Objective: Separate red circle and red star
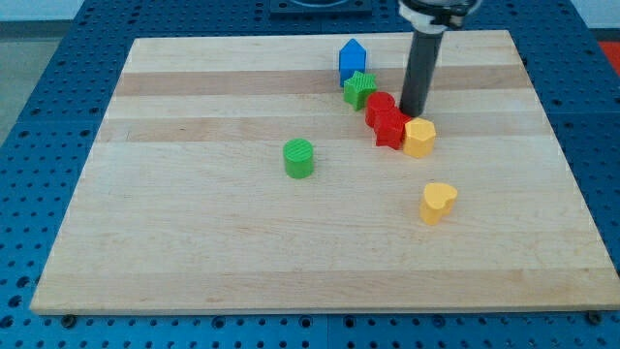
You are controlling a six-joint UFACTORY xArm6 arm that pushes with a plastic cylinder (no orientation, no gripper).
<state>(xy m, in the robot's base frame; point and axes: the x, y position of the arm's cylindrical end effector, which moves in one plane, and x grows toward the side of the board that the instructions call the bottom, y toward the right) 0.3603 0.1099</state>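
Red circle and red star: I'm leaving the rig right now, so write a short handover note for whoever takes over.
My tip sits just to the view's right of the red circle, just beyond the yellow hexagon.
The red circle and red star still touch, packed in a diagonal line between the green star and the yellow hexagon.
Done: no separation yet.
Left: push the two red blocks apart.
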